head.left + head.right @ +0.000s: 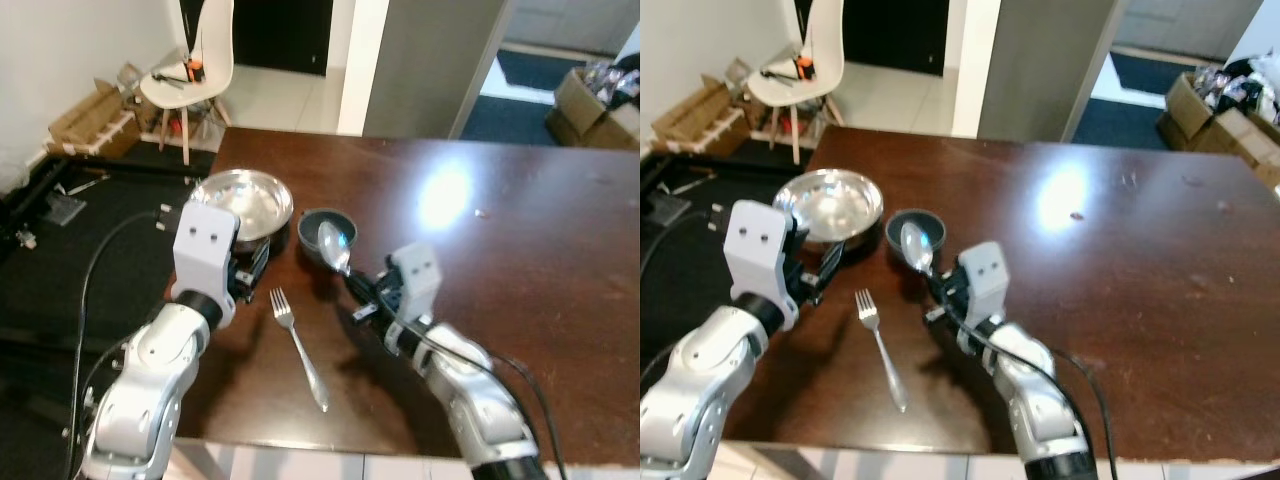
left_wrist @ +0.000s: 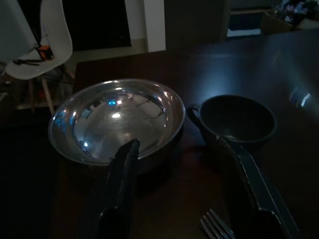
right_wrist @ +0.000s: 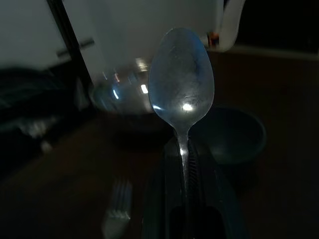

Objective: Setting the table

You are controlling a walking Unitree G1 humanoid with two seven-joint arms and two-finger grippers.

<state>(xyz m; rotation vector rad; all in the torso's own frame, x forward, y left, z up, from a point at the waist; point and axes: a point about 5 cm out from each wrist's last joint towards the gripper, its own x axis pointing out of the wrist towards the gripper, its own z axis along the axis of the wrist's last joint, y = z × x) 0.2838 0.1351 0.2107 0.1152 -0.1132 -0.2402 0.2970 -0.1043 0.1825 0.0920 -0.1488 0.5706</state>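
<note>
On a glossy dark wooden table point(image 1: 520, 300), the left gripper point(image 1: 252, 268) hovers with fingers spread wide beside a round shiny steel bowl point(image 1: 243, 200); a slim metal fork point(image 1: 298, 347) lies flat; the right gripper point(image 1: 358, 290) pinches a polished spoon point(image 1: 335, 246), oval head raised over a small dark cup point(image 1: 318, 228).

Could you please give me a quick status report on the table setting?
Right gripper shut on spoon, bowl raised near the dark cup. Left gripper open by the steel bowl. Fork lies between the arms, nothing in the way.
</note>
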